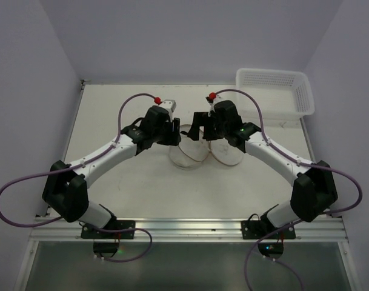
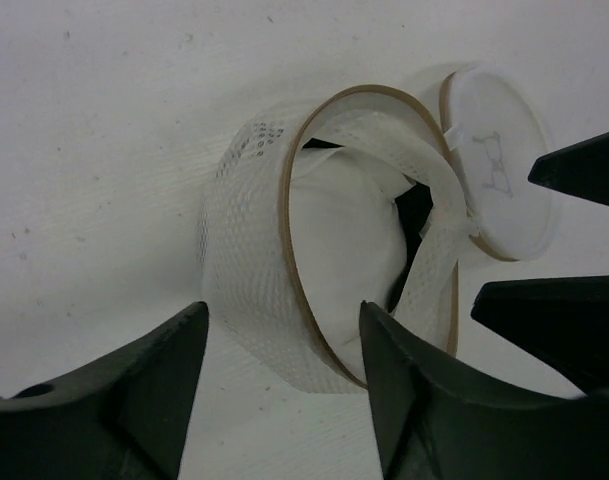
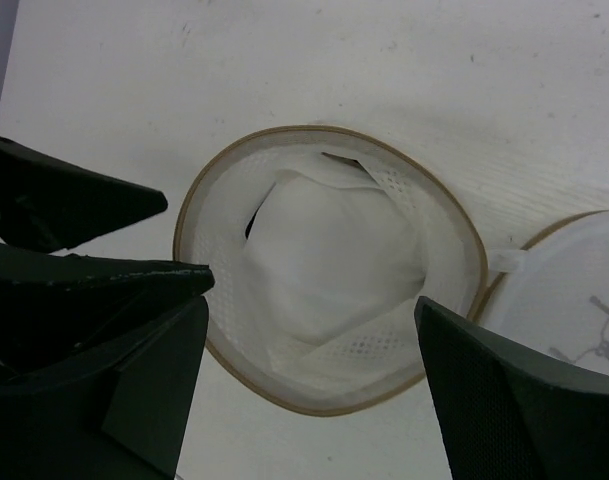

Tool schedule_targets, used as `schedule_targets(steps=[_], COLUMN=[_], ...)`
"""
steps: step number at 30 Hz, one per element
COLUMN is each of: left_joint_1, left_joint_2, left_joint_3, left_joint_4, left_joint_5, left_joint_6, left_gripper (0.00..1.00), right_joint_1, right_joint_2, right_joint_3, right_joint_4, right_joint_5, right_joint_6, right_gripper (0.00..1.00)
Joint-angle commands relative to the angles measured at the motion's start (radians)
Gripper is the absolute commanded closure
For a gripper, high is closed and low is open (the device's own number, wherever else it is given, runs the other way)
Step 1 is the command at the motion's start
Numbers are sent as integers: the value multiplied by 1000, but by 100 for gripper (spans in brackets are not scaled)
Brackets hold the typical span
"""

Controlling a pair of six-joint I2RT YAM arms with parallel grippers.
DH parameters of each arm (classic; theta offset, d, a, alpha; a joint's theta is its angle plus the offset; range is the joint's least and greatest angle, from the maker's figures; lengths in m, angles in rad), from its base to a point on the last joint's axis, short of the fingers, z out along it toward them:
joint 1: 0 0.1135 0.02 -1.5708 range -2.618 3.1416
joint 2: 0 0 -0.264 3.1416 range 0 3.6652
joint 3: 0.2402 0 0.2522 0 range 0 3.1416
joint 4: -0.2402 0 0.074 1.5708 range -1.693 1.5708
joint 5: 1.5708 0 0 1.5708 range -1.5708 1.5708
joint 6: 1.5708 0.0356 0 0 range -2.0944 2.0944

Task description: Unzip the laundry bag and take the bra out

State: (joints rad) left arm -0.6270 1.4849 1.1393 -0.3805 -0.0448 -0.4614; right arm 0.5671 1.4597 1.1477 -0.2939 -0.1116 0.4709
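The laundry bag [image 1: 188,155] lies open at mid-table, a white mesh pouch with tan rim hoops. Its round lid [image 1: 227,155] is flipped to the right and bears a small dark mark. In the left wrist view the bag [image 2: 254,250] is seen from the side with the lid [image 2: 499,170] beyond it. A white bra [image 3: 324,265] is bunched inside the bag [image 3: 439,230]; it also shows in the left wrist view [image 2: 339,235]. My left gripper [image 1: 175,134] [image 2: 284,315] is open just left of the bag's rim. My right gripper [image 1: 202,128] [image 3: 312,305] is open above the bag's mouth, holding nothing.
A white slotted plastic basket [image 1: 275,91] stands at the back right corner. Walls close the table at back, left and right. The two grippers' fingers are close together over the bag; the right one's fingers [image 2: 584,170] show in the left wrist view.
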Motion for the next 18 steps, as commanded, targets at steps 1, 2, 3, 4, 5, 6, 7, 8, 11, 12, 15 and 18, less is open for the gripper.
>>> schedule_targets(steps=[1, 2, 3, 4, 5, 6, 7, 8, 11, 12, 15, 18], left_joint_1=[24, 30, 33, 36, 41, 39, 41, 44, 44, 44, 44, 44], left_joint_2=[-6, -12, -23, -28, -32, -38, -41, -41, -43, -41, -44, -46], left_joint_3=[-32, -42, -65, -76, -87, -107, -116, -125, -151, -161, -171, -171], left_joint_4=[29, 34, 44, 49, 54, 66, 74, 81, 112, 124, 140, 138], left_joint_5=[16, 19, 22, 29, 34, 39, 40, 68, 95, 102, 108, 105], left_joint_6=[-14, -16, -20, -23, -26, -31, -31, -33, -48, -51, -59, -59], left_gripper=[41, 50, 64, 71, 77, 86, 89, 92, 97, 99, 100, 100], right_joint_1=[20, 23, 28, 36, 39, 45, 59, 65, 83, 89, 112, 132], right_joint_2=[56, 86, 100, 112, 126, 146, 155, 165, 212, 238, 274, 318], right_joint_3=[46, 46, 47, 49, 50, 58, 61, 64, 73, 76, 84, 89], right_joint_4=[82, 93, 98, 102, 110, 111, 114, 119, 131, 134, 141, 131], right_joint_5=[-37, -42, -45, -46, -52, -59, -57, -56, -37, -27, 9, 58], right_joint_6=[-23, -26, -32, -37, -40, -49, -55, -61, -72, -72, -89, -97], right_gripper=[16, 17, 18, 18, 18, 18, 18, 18, 18, 17, 14, 10])
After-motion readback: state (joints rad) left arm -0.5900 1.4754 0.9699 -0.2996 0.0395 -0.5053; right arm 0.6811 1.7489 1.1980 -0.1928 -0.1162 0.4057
